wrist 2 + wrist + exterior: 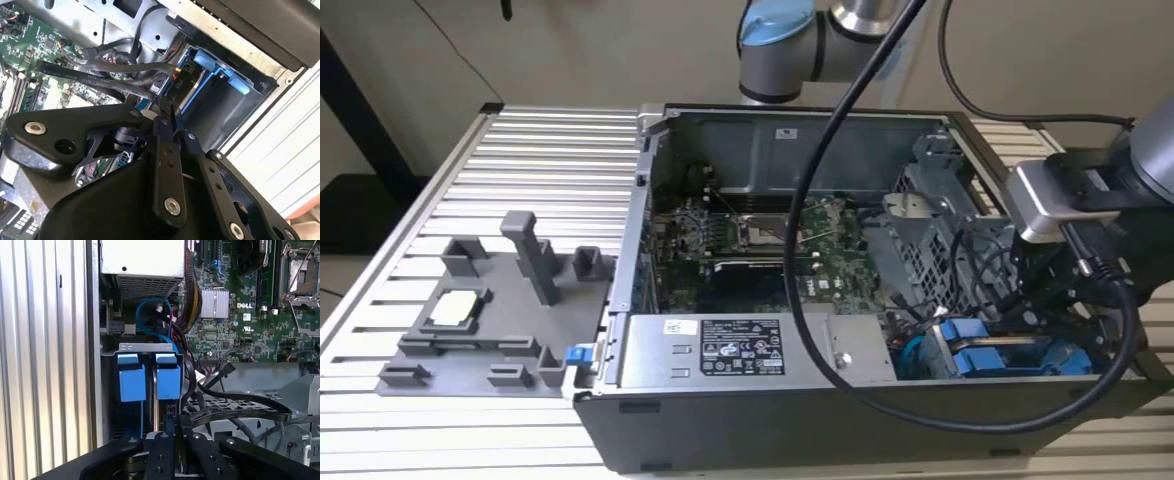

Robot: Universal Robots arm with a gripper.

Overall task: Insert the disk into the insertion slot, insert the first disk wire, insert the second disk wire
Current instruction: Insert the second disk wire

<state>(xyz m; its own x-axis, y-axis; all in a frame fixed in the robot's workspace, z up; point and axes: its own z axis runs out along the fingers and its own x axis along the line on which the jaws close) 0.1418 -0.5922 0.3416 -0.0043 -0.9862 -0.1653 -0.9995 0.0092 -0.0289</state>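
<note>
1. On the exterior view's left, a grey fixture [487, 320] stands on the ribbed worktop [520, 160], probably a staging rack for parts.
2. In the middle, the open computer case [854, 400] lies on its side, so the bay is reachable from above.
3. At the exterior view's right, the blue-framed disk [167, 380] sits in the insertion slot [145, 346], apparently already seated.
4. The claw [177, 432] hangs just over it, fingers [162, 450] nearly together, seemingly clenched on a thin black wire [160, 100].
</note>
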